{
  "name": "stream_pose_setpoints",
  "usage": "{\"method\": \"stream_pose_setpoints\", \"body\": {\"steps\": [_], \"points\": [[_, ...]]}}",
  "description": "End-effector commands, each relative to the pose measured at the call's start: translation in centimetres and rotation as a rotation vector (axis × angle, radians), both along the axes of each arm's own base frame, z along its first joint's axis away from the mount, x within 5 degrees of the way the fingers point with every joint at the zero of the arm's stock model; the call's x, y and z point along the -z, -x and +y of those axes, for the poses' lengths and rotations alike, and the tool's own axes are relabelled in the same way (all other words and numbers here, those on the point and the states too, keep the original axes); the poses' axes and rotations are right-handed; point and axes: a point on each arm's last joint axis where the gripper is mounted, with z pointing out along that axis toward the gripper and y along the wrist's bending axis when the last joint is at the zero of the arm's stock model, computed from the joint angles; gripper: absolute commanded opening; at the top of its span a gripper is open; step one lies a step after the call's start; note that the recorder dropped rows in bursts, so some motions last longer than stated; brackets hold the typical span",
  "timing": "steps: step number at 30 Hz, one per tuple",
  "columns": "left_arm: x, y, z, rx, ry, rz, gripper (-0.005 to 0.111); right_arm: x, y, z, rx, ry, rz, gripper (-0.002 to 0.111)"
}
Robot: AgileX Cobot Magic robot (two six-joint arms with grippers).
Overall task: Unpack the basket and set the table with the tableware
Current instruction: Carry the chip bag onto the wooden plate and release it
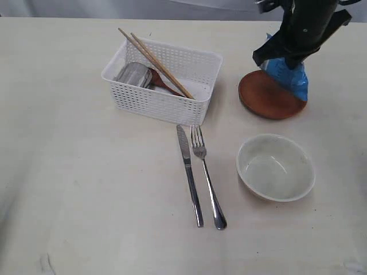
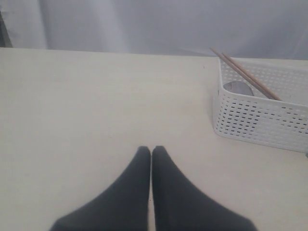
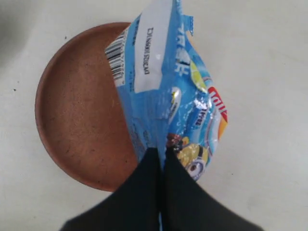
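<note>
**Table half set:** Nearest the exterior camera, a steel knife (image 1: pixel 189 177) and fork (image 1: pixel 207 180) lie side by side on the table (image 1: pixel 86 183), with the cream bowl (image 1: pixel 276 167) upright to their right. Beyond them sits the white basket (image 1: pixel 162 100). Two chopsticks (image 1: pixel 155 54) slant across its rim, and a steel cup (image 1: pixel 133 74) and dark wooden spoon (image 1: pixel 160 83) lie inside. Farther right, the right arm reaches down over the brown wooden plate (image 1: pixel 265 96). The right wrist view shows the grip: the right gripper (image 3: pixel 160 151), fingers pressed together, pinches the edge of a blue snack packet (image 3: pixel 168 91) hanging over the plate's edge. Only the left wrist view shows the left gripper (image 2: pixel 151 153), fingers touching and holding nothing, high over bare table, apart from the basket.
</note>
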Motion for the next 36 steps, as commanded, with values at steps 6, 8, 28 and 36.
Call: {"method": "stream_pose_setpoints", "body": {"steps": [6,8,28,36], "points": [[0.0,0.0,0.0,0.002,0.006,-0.005,0.001,0.6,0.1,0.5,-0.036,0.043,0.022,0.014],[0.0,0.0,0.0,0.002,0.006,-0.005,0.001,0.6,0.2,0.7,-0.043,0.042,0.020,0.030],[0.0,0.0,0.0,0.002,0.006,-0.005,0.001,-3.7,2.4,2.9,-0.077,0.005,-0.070,0.057],[0.0,0.0,0.0,0.002,0.006,-0.005,0.001,-0.9,0.8,1.6,0.107,-0.102,-0.024,0.020]]}}
